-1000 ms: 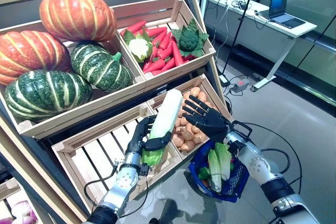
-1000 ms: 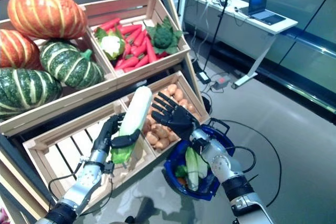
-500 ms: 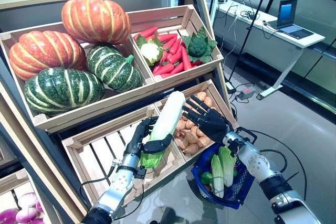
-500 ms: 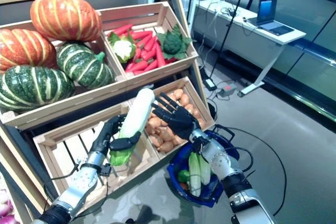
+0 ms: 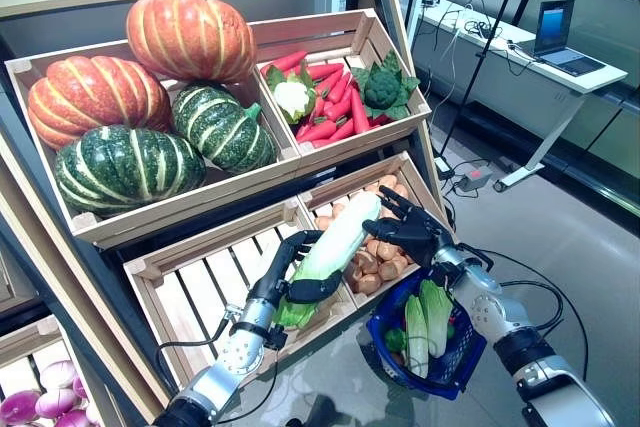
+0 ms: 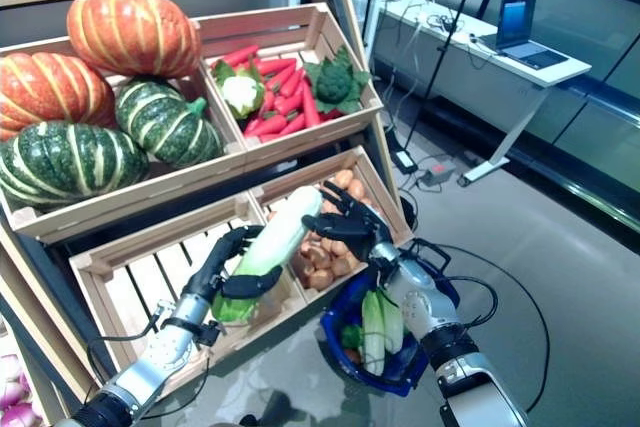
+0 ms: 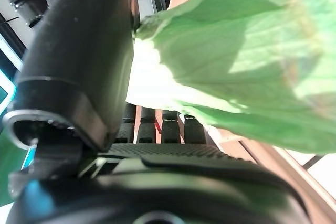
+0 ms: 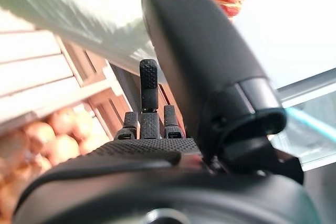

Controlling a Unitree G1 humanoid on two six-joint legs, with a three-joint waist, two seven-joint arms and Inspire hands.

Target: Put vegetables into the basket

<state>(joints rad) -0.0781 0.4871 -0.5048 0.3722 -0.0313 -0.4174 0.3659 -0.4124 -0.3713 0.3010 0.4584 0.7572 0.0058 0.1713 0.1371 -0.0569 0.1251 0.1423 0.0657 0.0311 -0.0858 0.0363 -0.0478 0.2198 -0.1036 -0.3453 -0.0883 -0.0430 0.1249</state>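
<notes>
A long white cabbage (image 5: 338,243) with green leaves at its lower end slants over the divider between the two lower crates. My left hand (image 5: 292,281) is shut on its leafy end; the left wrist view shows the thumb (image 7: 84,66) pressed on the green leaves (image 7: 236,61). My right hand (image 5: 415,234) is open at the cabbage's white tip, thumb (image 8: 205,61) on one side of it and fingers on the other, touching it. A blue basket (image 5: 441,370) hangs below the right wrist with pale green cabbages (image 5: 425,312) in it.
The wooden rack holds pumpkins (image 5: 150,97) at top left, and carrots (image 5: 330,107), cauliflower and broccoli at top right. Potatoes (image 5: 372,259) fill the lower right crate; the slatted crate (image 5: 215,282) beside it is bare. A desk with a laptop (image 5: 555,32) stands far right.
The cabbage has tipped from nearly upright to slanting right, its tip now at the right hand. The right hand, its fingers still spread, has moved to the tip. The camera shifted slightly.
</notes>
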